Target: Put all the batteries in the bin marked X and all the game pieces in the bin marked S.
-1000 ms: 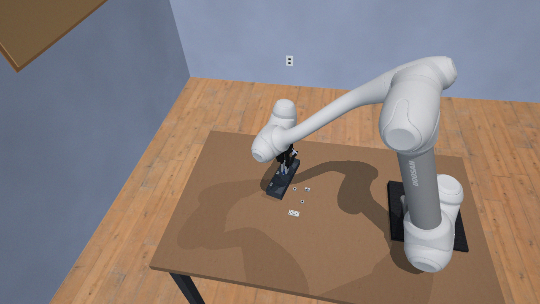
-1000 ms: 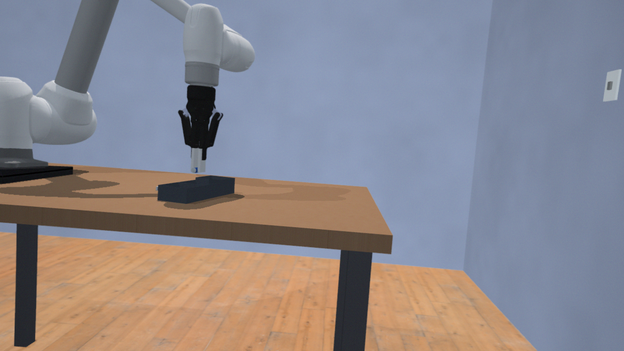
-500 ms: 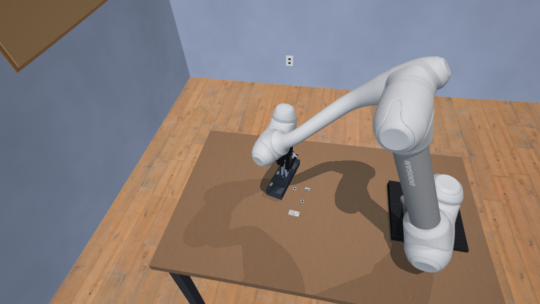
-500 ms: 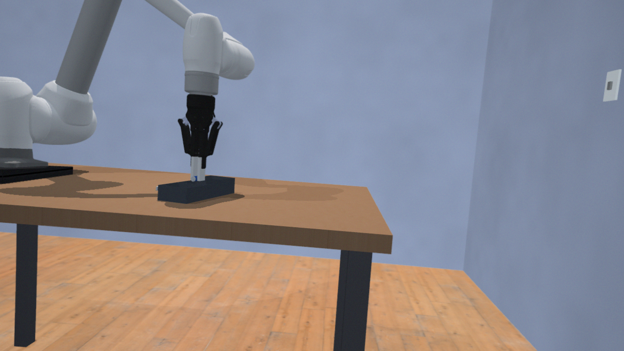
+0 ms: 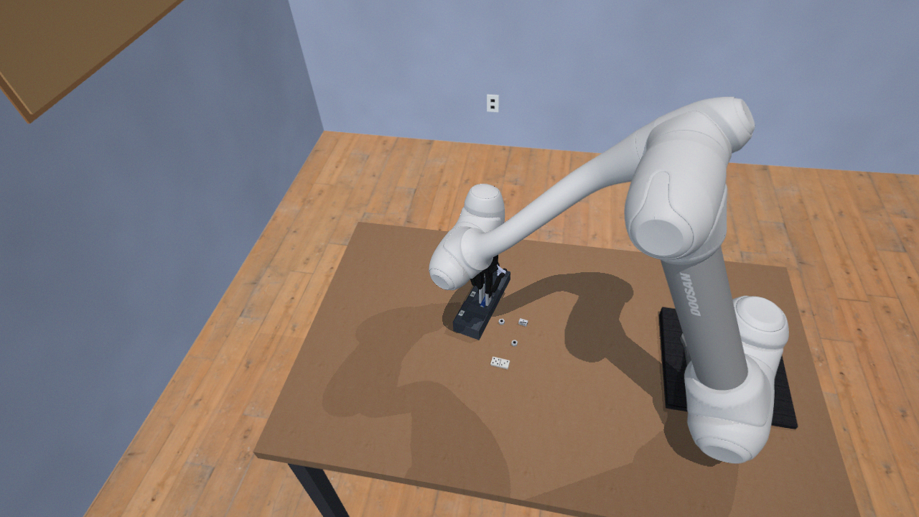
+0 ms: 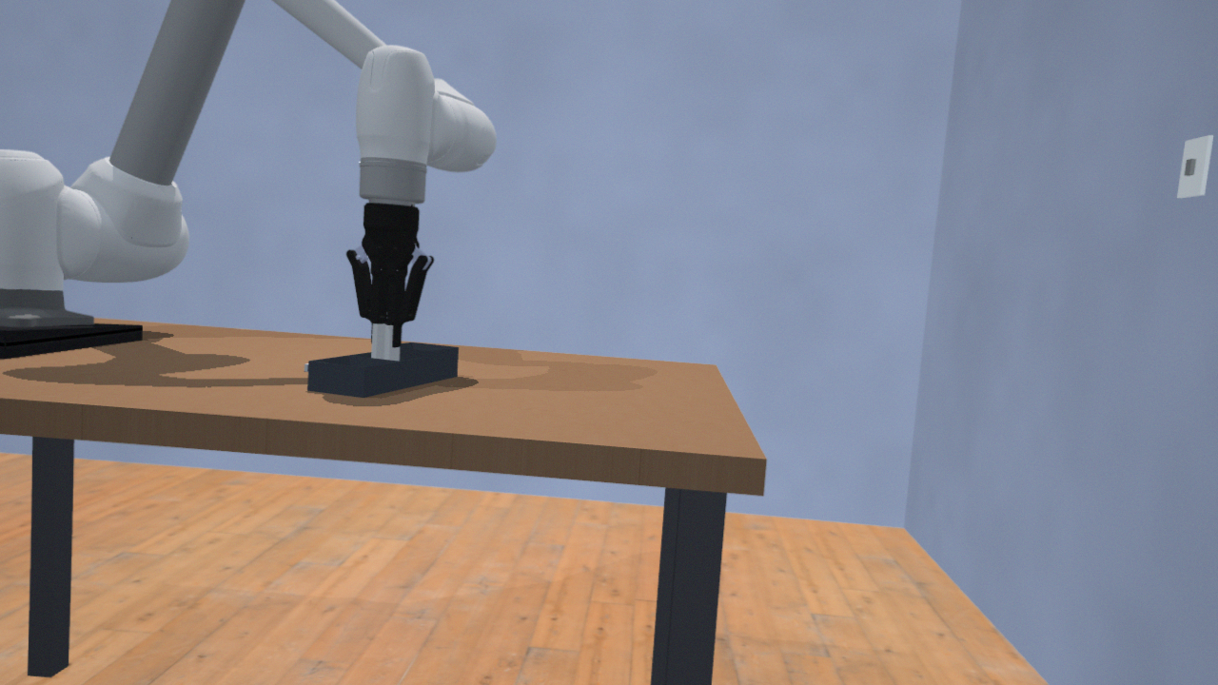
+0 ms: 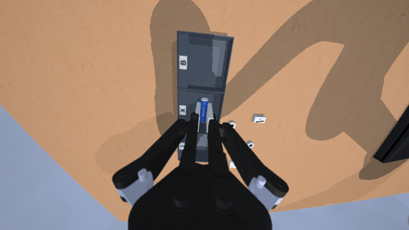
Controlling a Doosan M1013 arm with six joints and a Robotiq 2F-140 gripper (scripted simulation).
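My gripper (image 7: pixel 203 108) (image 6: pixel 387 326) (image 5: pixel 485 289) is shut on a blue and silver battery (image 7: pixel 204 108) (image 6: pixel 384 342), held upright. It hangs low over the dark row of bins (image 5: pixel 471 322) (image 6: pixel 341 378), and the battery's lower end dips into the middle bin marked X (image 7: pixel 182 103). The bin marked B (image 7: pixel 182 48) lies beyond it. The bin marked S (image 7: pixel 181 146) is mostly hidden under my fingers. A white domino (image 5: pixel 500 362) and a small white cube (image 5: pixel 523 321) (image 7: pixel 259 119) lie on the table to the right of the bins.
Two small grey rings (image 5: pixel 502 320) (image 5: pixel 514 342) (image 7: pixel 250 144) lie between the bins and the domino. The arm's black base plate (image 5: pixel 671 360) (image 7: pixel 393 144) sits at the table's right side. The bins stand in the table's back left part.
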